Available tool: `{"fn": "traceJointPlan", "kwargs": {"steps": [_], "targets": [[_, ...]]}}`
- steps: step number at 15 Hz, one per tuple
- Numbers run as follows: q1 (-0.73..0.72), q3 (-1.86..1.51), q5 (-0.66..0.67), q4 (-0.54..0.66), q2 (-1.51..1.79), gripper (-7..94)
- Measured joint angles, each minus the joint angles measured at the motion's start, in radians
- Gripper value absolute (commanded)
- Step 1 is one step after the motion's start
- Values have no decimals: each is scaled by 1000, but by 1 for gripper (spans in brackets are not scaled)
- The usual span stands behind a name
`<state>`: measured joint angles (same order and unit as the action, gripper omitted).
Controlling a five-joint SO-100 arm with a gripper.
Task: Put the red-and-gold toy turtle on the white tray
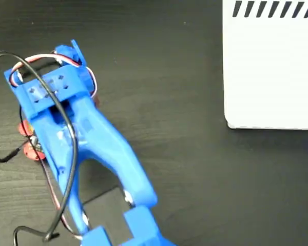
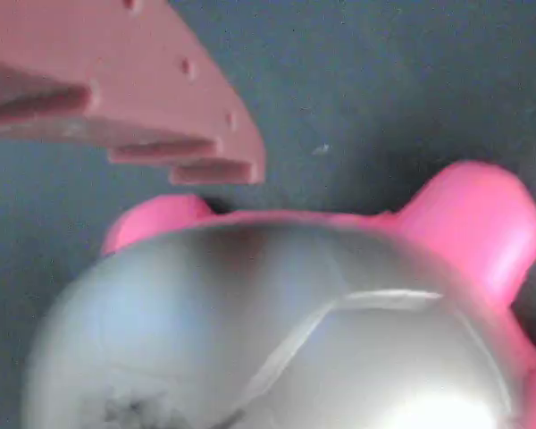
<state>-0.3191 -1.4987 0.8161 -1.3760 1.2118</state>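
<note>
A: Fixed view first. Blue arm [image 1: 87,148] slung across the dark bench [image 1: 169,102], end effector [image 1: 38,130] buried under its own body at the left. Only red scraps of the red-and-gold toy turtle [image 1: 25,138] peeking out beside it, low on the bench.

B: And the white tray [image 1: 269,66]?

A: Top right, striped edge showing, well apart from the turtle. Long carry ahead, by the look of it.

B: Over to the wrist view.

A: Shiny domed shell [image 2: 277,331] filling the lower frame, pink-looking feet poking out behind it. One finger [image 2: 143,98] hanging just above the shell, seemingly not pressing on it.

B: Open or closed?

A: Cannot tell; second finger out of sight, no grip visible.

B: Best approach, then?

A: Probably settle lower, straddle the dome at its widest, close gently. Slick rounded shell, likely to squirt out if pinched high.

B: Then lift clear before swinging toward the tray.
</note>
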Motion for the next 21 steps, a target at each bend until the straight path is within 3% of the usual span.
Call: {"fn": "traceJointPlan", "kwargs": {"steps": [6, 11, 13, 21], "targets": [[-11, -14, 0, 48, -37, 54], [-23, -20, 0, 64, -35, 23], [-28, -28, 0, 83, -34, 3], [-35, -29, -61, 95, -23, 0]]}}
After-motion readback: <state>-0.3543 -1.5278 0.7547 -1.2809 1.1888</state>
